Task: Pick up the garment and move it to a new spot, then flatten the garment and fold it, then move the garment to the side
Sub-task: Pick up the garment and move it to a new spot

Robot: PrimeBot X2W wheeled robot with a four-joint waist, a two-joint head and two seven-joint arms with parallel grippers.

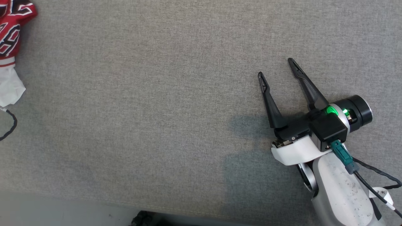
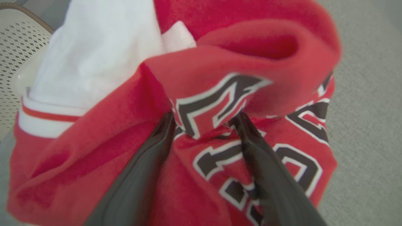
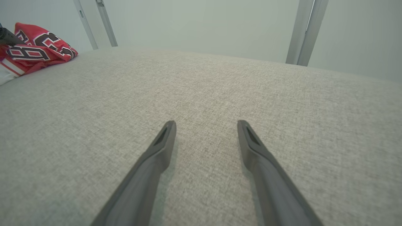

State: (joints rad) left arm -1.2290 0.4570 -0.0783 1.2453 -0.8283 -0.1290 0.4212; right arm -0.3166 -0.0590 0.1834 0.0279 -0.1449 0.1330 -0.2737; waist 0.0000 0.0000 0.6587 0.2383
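- Located garment (image 1: 11,34) at far upper left of head view, bunched on grey fabric desk (image 1: 157,110), cut off by frame edge.
- Noted red cloth with black-and-white lettering, white part below it.
- Confirmed garment (image 3: 34,50) at upper left of right wrist view, lying on desk (image 3: 204,88).
- Found left gripper (image 2: 204,116) spread wide in left wrist view, a fold of garment (image 2: 251,62) draped across the gap; jaws not closed on it.
- Found right gripper (image 1: 276,67) spread at right of head view, over bare desk, well apart from garment, empty.
- Checked right wrist view: right gripper (image 3: 206,124) spread, low over desk.
- Noted black cable (image 1: 12,125) at left edge of head view, below garment.
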